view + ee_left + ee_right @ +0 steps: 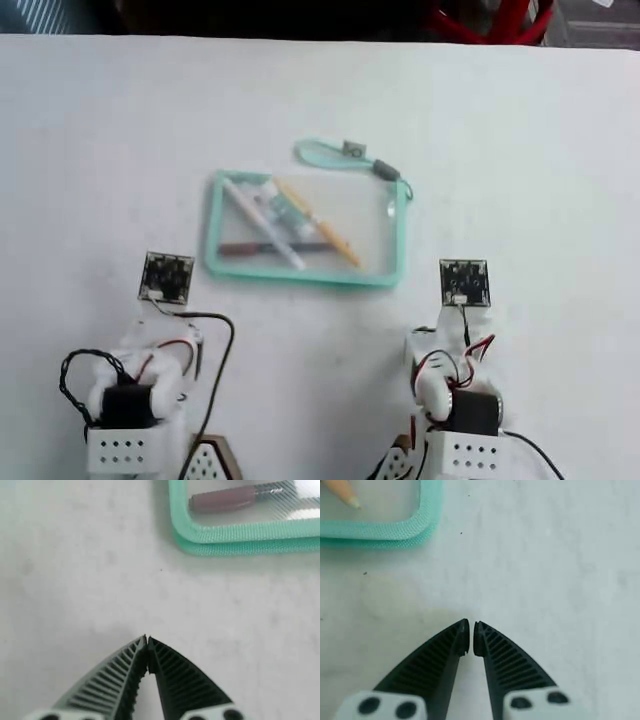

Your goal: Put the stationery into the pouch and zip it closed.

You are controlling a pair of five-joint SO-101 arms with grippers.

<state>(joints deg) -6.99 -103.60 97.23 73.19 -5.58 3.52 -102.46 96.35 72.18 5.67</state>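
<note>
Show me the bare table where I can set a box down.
Bare: the table on both sides of the pouch, the strip beyond its strap to the far edge, and the gap between the left arm and the right arm. Crowded: the near edge, around both arms.

Your white table (560,150), seen from above
Past its far edge, near the right corner, you see something red (490,22).

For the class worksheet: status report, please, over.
Left gripper shut, empty, near pouch corner. Right gripper shut, empty. Stationery inside pouch; zip state unclear.
</note>
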